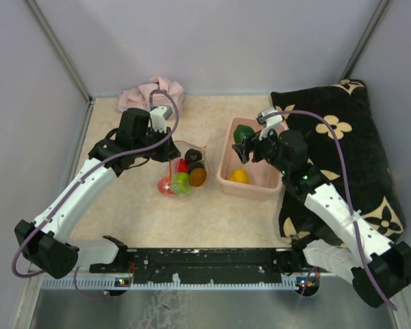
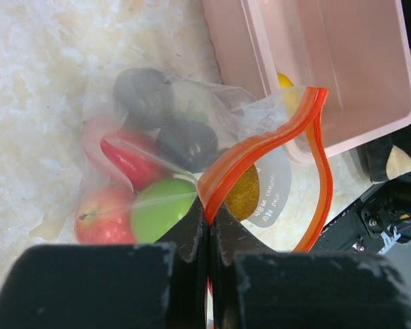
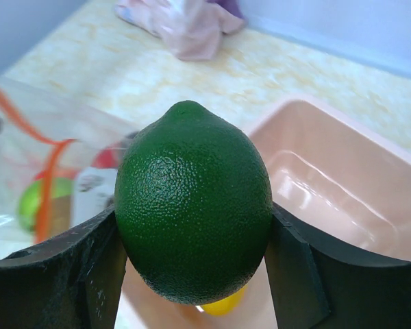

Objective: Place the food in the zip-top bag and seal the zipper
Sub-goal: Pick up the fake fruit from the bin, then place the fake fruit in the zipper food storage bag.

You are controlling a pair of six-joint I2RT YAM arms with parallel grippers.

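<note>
The clear zip-top bag [image 1: 181, 171] lies on the table left of the pink tub [image 1: 257, 184], its mouth open. Its red-orange zipper [image 2: 260, 147] curves open in the left wrist view. Inside are a red apple [image 2: 103, 216], a green apple [image 2: 161, 212], dark purple pieces [image 2: 181, 140] and a brown piece [image 2: 241, 192]. My left gripper [image 2: 210, 219] is shut on the zipper edge and holds it up. My right gripper [image 3: 192, 240] is shut on a dark green lime [image 3: 192, 202] above the tub [image 3: 342, 199]. A yellow fruit [image 1: 239, 176] lies in the tub.
A pink cloth [image 1: 151, 92] lies at the back left. A black flowered cushion [image 1: 349, 151] lies along the right side, under my right arm. Grey walls close the back and sides.
</note>
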